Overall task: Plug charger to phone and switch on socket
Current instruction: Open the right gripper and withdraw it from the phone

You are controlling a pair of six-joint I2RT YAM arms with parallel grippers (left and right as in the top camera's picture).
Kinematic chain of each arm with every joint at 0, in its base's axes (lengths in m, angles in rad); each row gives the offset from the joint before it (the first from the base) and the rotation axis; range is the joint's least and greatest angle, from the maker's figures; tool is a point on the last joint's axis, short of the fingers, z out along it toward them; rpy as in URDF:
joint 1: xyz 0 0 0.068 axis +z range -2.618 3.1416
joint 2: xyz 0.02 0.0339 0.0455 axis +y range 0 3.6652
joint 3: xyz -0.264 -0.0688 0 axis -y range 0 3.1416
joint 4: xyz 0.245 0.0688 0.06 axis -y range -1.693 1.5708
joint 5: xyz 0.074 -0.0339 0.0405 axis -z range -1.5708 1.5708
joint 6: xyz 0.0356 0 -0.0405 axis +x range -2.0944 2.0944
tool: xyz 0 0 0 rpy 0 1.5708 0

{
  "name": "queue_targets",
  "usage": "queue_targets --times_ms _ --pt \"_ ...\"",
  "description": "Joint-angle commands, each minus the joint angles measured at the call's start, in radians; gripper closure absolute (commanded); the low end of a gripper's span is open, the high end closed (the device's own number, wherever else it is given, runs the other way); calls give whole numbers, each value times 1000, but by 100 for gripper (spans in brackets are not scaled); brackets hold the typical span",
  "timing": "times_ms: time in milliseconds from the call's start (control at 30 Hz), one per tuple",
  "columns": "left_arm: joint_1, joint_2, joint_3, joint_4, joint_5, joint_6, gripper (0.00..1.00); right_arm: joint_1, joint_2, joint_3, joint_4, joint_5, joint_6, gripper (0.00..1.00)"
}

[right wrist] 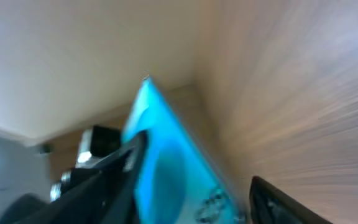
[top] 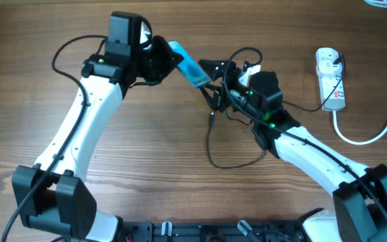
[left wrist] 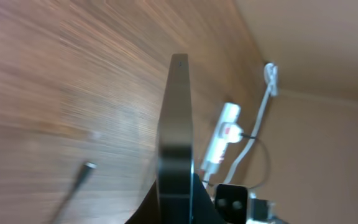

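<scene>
My left gripper (top: 166, 59) is shut on the phone (top: 188, 65) and holds it tilted above the table, blue screen up. In the left wrist view the phone (left wrist: 178, 124) stands edge-on between the fingers (left wrist: 179, 211). My right gripper (top: 213, 84) is open with its jaws round the phone's free end. In the right wrist view the phone's screen (right wrist: 166, 174) lies against the left finger, with a gap to the right finger (right wrist: 197, 163). The charger's connector (top: 211, 118) lies loose on the table below, also showing in the left wrist view (left wrist: 89, 167). The socket (top: 331, 79) lies at the far right.
The charger cable (top: 234, 163) loops over the table in front of the right arm and runs to a black plug on the socket (top: 340, 62). A thick white cord (top: 375, 134) curves from the socket to the right edge. The socket shows in the left wrist view (left wrist: 222, 134).
</scene>
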Motion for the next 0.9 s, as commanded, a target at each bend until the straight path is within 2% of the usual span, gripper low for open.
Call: queue_targets --times_ms 0,167,267,333,400,500,600,667,800,867 --pt "60 -13 8 -31 92 299 96 -31 -19 6 -133 -4 -340 18" --pt "153 -13 8 -68 380 538 96 -88 -19 6 -270 -50 -642 18" --pt "198 -13 8 -102 481 590 96 -101 -19 6 -284 -139 -803 18" --pt "219 -13 8 -99 587 642 96 -101 -20 8 -342 -140 -851 20" --pt "238 -13 8 -79 660 643 96 -101 -20 26 -411 -141 -888 23" --pt "282 -13 8 -51 678 586 96 -101 -20 126 -599 -98 -986 28" --pt "322 -13 8 -52 678 572 96 -100 -15 295 -864 21 -1088 30" --pt "326 -13 8 -52 678 572 96 -100 -1 373 -964 59 -1118 36" --pt "323 -13 8 -51 677 572 96 -96 51 433 -1032 74 -1095 47" --pt "323 -13 8 -51 676 567 96 -81 89 433 -1038 71 -1072 56"
